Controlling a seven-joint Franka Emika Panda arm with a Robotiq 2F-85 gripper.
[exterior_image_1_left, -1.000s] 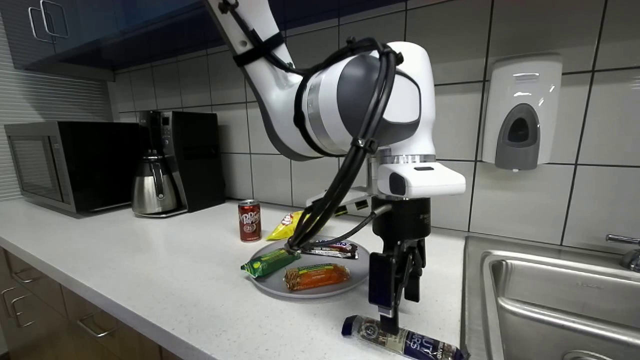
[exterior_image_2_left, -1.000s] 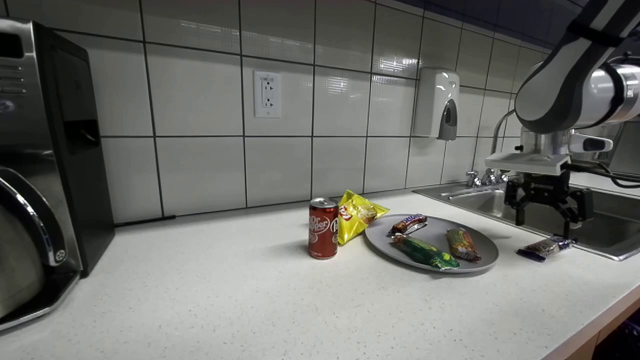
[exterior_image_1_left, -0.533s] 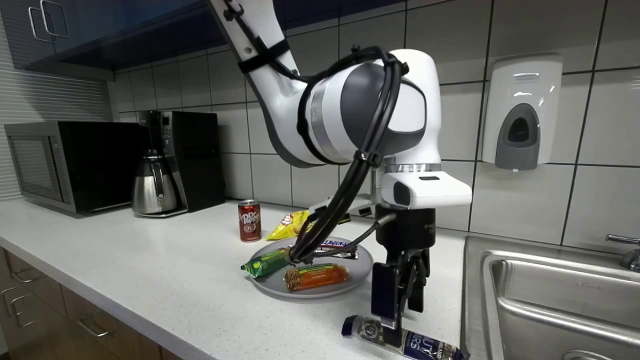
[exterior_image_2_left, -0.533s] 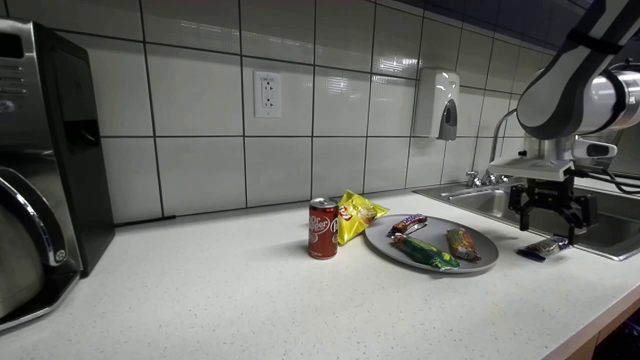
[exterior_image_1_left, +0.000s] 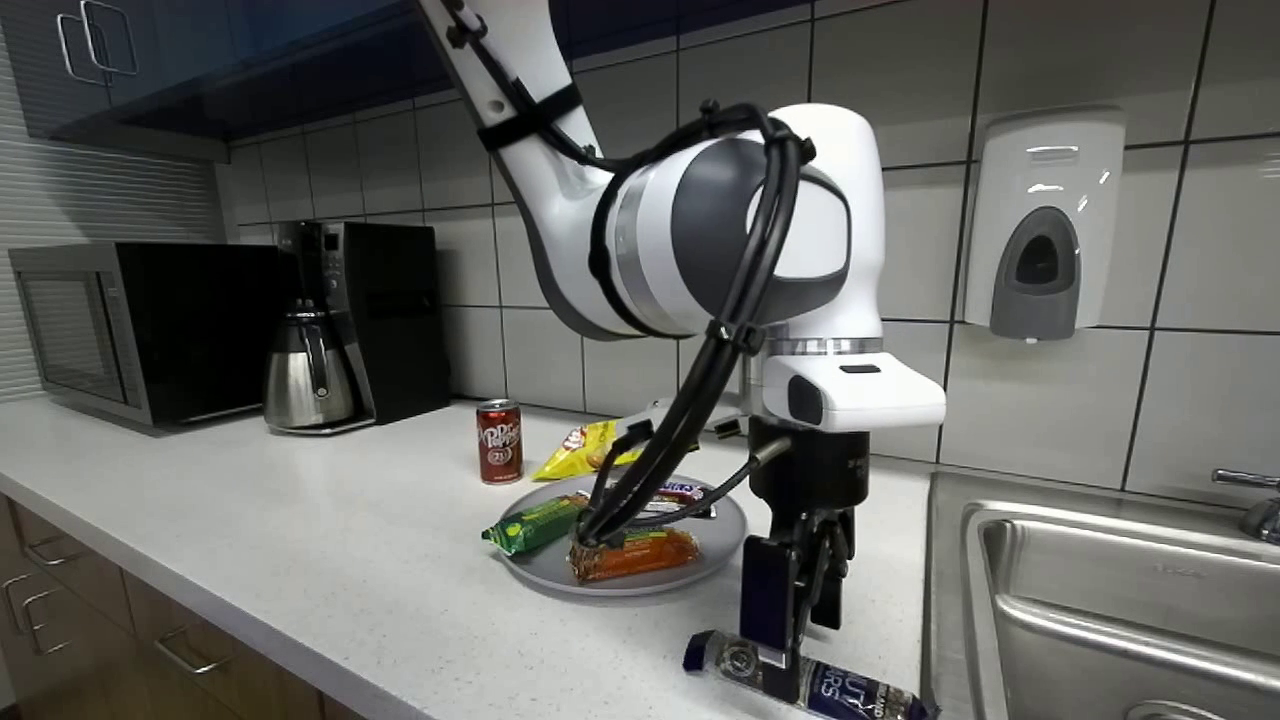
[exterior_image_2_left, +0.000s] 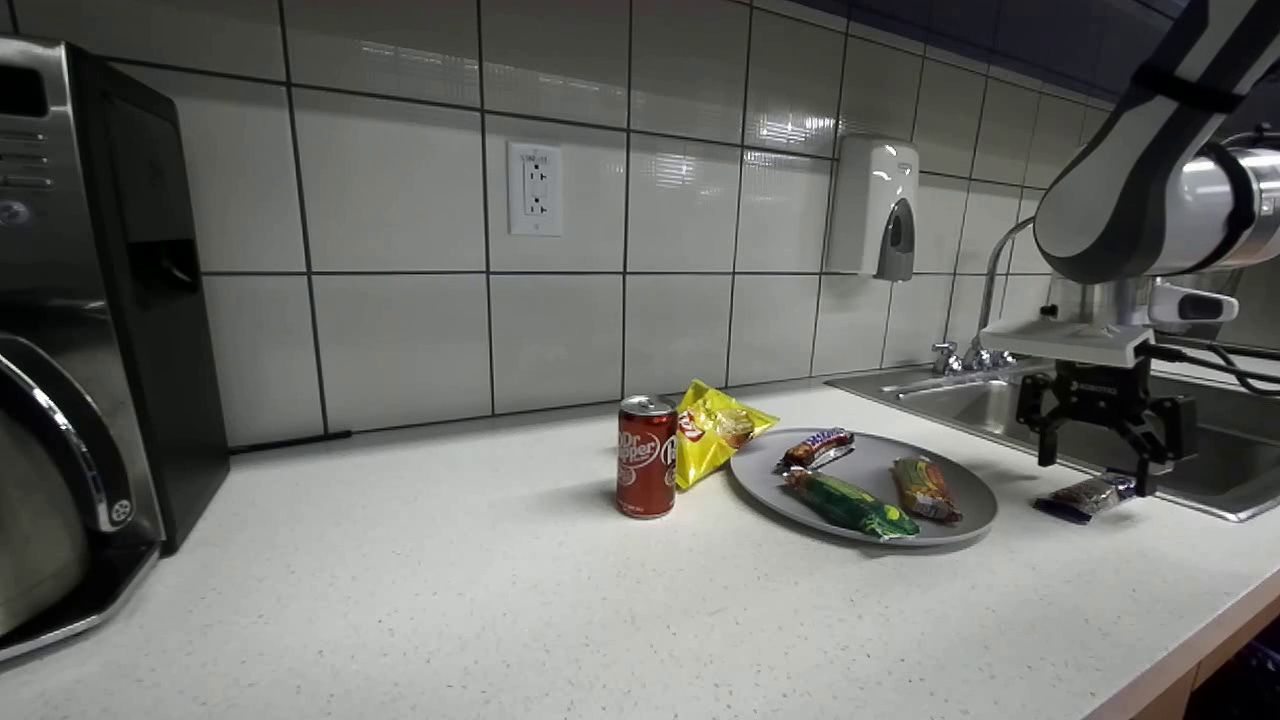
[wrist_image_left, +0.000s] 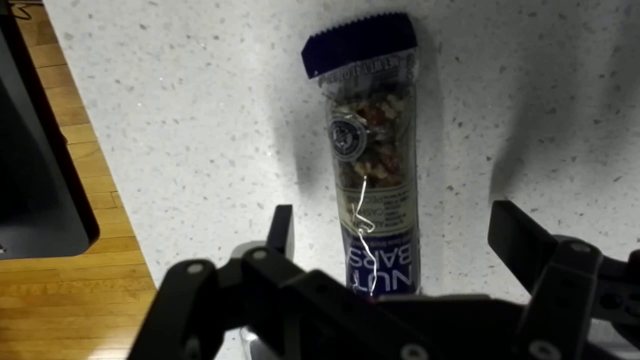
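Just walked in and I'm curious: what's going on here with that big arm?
A robot arm hangs over a kitchen countertop. Its gripper stands open, fingers to either side of a wrapped nut bar lying near the sink; the bar isn't held. Nearby, three other wrapped bars lie on a gray plate, with a Dr Pepper can and a yellow chip bag on its far side from the gripper.

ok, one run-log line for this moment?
gripper: open, straddling nut bar | nut bar: lying on counter, not gripped | gray plate: three wrapped snack bars | Dr Pepper can: upright
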